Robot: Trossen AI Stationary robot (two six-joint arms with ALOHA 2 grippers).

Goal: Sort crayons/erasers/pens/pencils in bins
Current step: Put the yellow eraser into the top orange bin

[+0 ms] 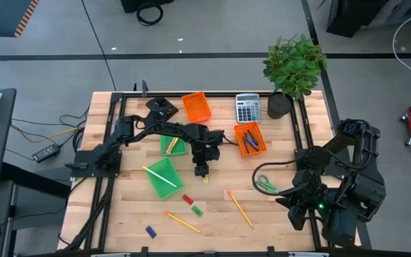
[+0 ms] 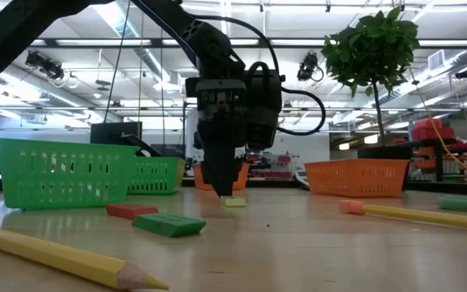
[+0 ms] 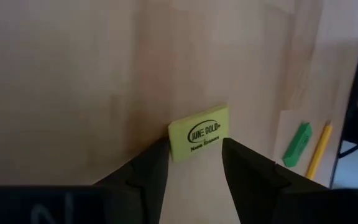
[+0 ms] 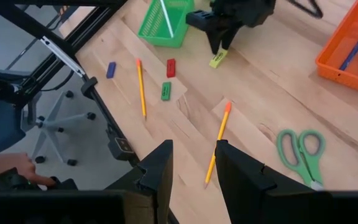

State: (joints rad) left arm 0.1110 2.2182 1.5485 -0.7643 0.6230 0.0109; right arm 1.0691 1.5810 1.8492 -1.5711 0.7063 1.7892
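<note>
A grey calculator (image 1: 247, 108) and a potted plant (image 1: 295, 68) stand along the table's (image 1: 284, 218) far edge, toward its right corner; green-handled scissors (image 1: 266, 183) lie nearer the right edge.

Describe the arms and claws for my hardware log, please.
Both arms are dark, jointed, with black cables looped alongside. The left claw has two black wedge-shaped fingers; the right claw looks the same. A small green light glows on the right arm.

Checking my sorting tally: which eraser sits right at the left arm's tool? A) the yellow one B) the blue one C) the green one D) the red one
A: in the left wrist view the yellow eraser lies on the table just ahead of the left tool, whose fingers stand apart.
</note>
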